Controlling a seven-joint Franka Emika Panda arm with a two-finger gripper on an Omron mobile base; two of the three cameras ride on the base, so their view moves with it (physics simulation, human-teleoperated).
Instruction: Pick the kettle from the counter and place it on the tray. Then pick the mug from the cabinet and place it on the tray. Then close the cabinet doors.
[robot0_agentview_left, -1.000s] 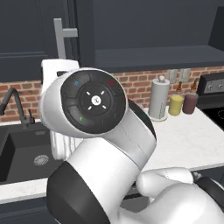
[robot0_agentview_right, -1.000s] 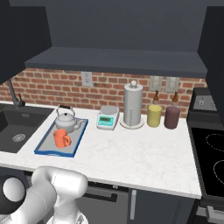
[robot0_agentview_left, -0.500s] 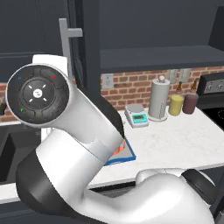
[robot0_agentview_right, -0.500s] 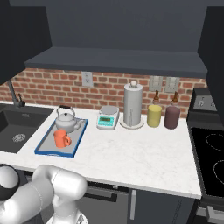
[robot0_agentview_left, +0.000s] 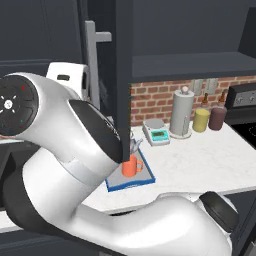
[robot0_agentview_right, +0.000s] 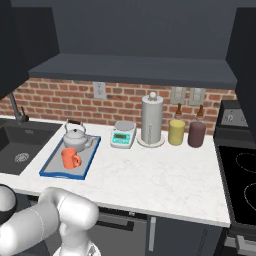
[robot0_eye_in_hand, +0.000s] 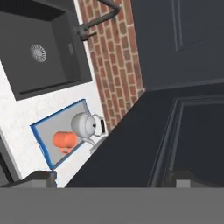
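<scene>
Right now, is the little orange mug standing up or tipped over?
Standing up. The small orange mug sits upright on the blue-rimmed grey tray, open top upward, beside the silver kettle.

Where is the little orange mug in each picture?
Left base view: the small orange cylindrical mug sits low in the middle, beside the robot's white arm.
Right base view: mug at lower left, in front of the silver kettle.
Hand view: mug at lower left.
Shared landmark: the blue-rimmed grey tray under it.
</scene>
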